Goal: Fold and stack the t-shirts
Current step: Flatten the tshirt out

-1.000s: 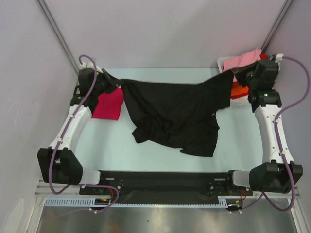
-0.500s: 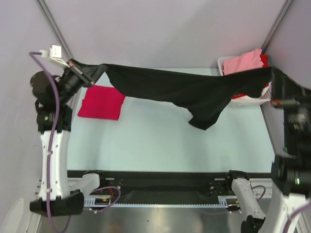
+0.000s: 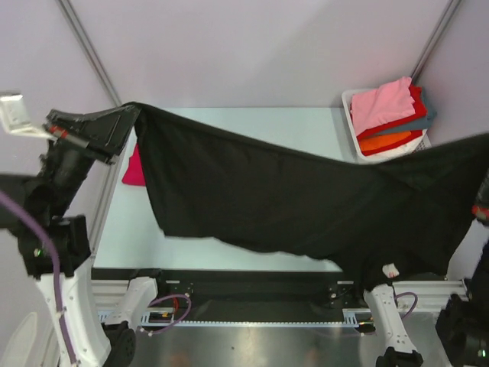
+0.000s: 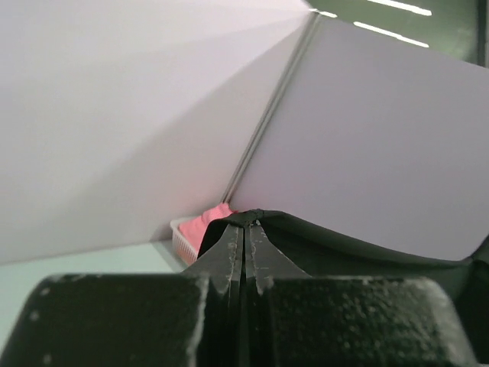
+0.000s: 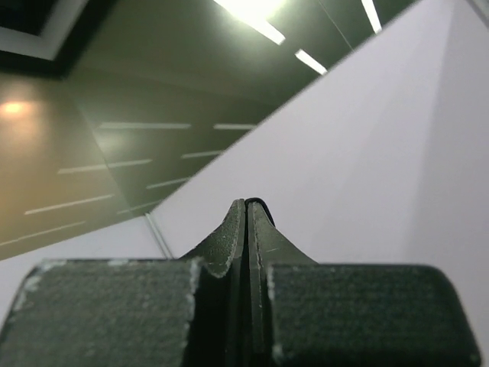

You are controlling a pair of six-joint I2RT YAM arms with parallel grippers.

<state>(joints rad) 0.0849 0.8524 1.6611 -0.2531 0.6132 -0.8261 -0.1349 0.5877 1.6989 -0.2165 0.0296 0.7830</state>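
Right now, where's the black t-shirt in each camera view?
Top external: black t-shirt stretched across the middle, from left gripper to right edge.
Left wrist: black t-shirt, dark band running right from the fingertips.
Right wrist: not clearly visible.
Landmark: pink shirt, top external and left wrist.

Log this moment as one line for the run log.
left hand: shut on black t-shirt | right hand: shut on black t-shirt | black t-shirt: airborne, spread between hands over table | magenta shirt: on table
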